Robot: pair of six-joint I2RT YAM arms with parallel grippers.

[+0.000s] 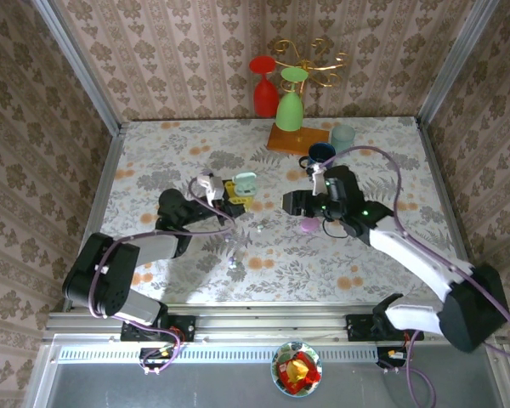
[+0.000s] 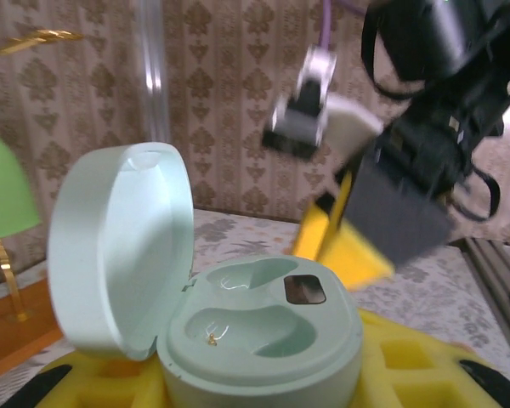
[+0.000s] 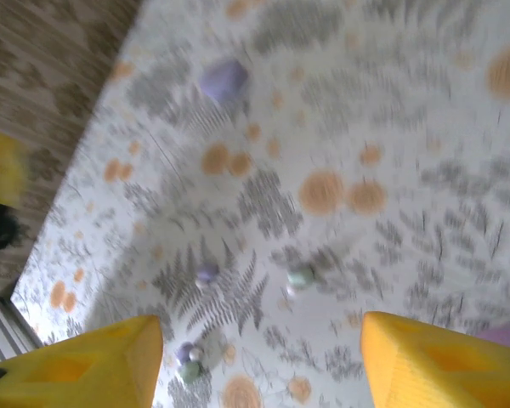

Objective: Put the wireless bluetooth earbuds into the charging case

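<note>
Top view bright, evenly lit, sharp; soft shadows on the table. Right wrist view motion-blurred throughout. Left wrist: mint case crisp, background smeared.

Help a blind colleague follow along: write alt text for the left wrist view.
A mint-green charging case sits gripped between yellow jaws, its lid standing open at left and both earbud wells empty. Behind it, blurred, the other arm hangs before patterned wallpaper.

The left arm and right arm pair black joint housings with white-grey links. Purple cables loop along both. The right tool carries blocky yellow fingers.
</note>
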